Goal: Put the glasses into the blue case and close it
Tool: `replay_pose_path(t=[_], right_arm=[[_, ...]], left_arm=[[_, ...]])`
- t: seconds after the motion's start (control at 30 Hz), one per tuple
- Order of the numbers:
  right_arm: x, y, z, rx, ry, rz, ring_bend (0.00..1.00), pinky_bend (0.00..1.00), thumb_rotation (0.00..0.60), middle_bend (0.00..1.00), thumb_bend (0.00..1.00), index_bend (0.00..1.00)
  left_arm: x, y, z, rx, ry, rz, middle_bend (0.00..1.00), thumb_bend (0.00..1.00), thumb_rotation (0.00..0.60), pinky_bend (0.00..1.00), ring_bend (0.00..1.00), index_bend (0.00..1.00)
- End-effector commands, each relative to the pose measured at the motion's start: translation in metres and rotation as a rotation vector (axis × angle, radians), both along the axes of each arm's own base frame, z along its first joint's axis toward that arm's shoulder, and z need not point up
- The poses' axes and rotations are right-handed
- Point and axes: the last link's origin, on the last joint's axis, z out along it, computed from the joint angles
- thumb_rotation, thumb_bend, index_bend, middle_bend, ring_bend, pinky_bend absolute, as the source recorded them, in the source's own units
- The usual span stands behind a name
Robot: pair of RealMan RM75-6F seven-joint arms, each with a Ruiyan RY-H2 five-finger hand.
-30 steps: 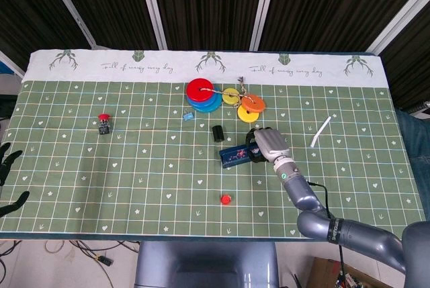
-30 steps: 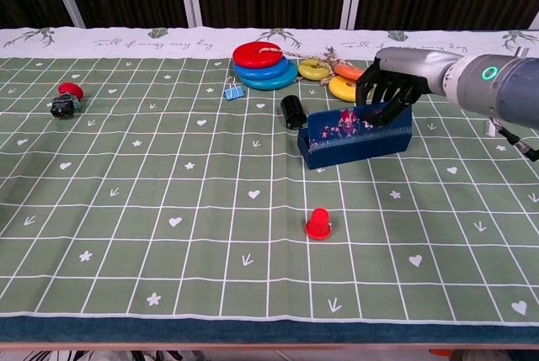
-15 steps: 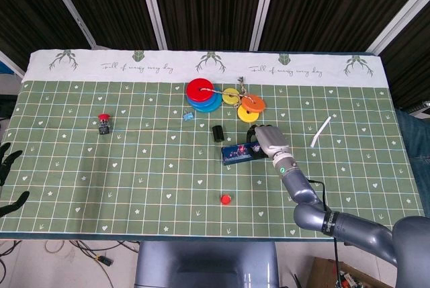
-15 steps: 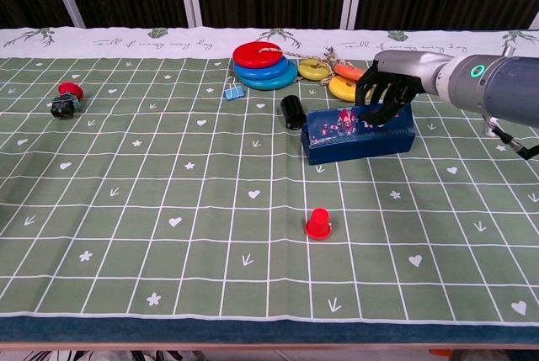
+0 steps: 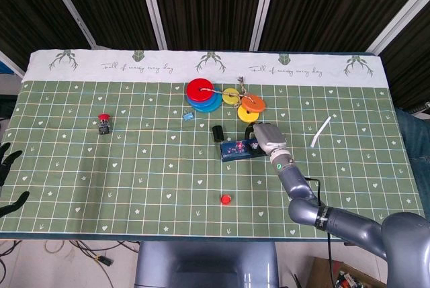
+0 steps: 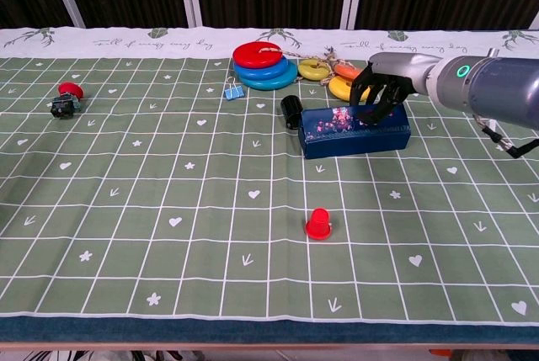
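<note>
My table (image 5: 80, 167) wears a green cloth printed with a white grid, small hearts and arrows, and a pale band with deer heads and script along its far edge. Just right of centre the blue case (image 6: 354, 132) lies flat on it, a black cylinder (image 6: 292, 111) just beside its left end. Above these, toward the top centre, I see stacked red and blue rings (image 5: 203, 94) next to yellow and orange rings (image 5: 245, 103), with a blue binder clip (image 6: 233, 90) near them. A red-topped button (image 5: 103, 123) sits at left, a small red cap (image 5: 226, 199) lower centre, a white strip (image 5: 321, 131) at right.
</note>
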Motion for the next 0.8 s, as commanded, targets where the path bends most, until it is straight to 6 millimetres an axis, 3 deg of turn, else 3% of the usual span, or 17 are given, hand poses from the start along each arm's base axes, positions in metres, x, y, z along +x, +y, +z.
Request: replay_pose_path(t=[0.03,0.07,0.17,0.37,0.5,0.63,0.8], right_arm=[[0.000,0.000,0.000,0.006,0.005,0.003,0.24,0.22,0.600,0.22,0.43,0.21],[0.001,0.000,0.000,0.008,0.009,0.005,0.23,0.22,0.600,0.20,0.39,0.13],[0.001,0.000,0.001,0.005,0.018,0.010,0.20,0.22,0.600,0.14,0.27,0.01],[0.004,-0.001,0.005,-0.015,0.007,0.016,0.15,0.21,0.600,0.11,0.18,0.00],[0.009,0.002,0.014,-0.029,-0.036,0.024,0.14,0.20,0.600,0.10,0.17,0.00],[0.011,0.011,0.032,-0.066,-0.074,0.053,0.14,0.20,0.600,0.10,0.17,0.00],[0.005,0.036,0.065,-0.116,-0.141,0.080,0.14,0.20,0.600,0.10,0.17,0.00]], left_arm=[[0.000,0.000,0.000,0.000,0.000,0.000,0.00,0.23,0.600,0.00,0.00,0.12],[0.000,0.000,0.000,-0.001,0.001,0.001,0.00,0.23,0.600,0.00,0.00,0.12],[0.000,0.000,0.000,-0.002,0.001,0.001,0.00,0.23,0.600,0.00,0.00,0.12],[0.000,0.000,0.000,-0.001,0.001,0.001,0.00,0.23,0.600,0.00,0.00,0.12],[0.000,0.000,0.001,0.001,0.001,0.001,0.00,0.23,0.600,0.00,0.00,0.12],[0.000,-0.001,0.001,0.001,0.001,-0.001,0.00,0.23,0.600,0.00,0.00,0.12],[0.001,-0.001,0.000,0.000,0.002,-0.004,0.00,0.23,0.600,0.00,0.00,0.12]])
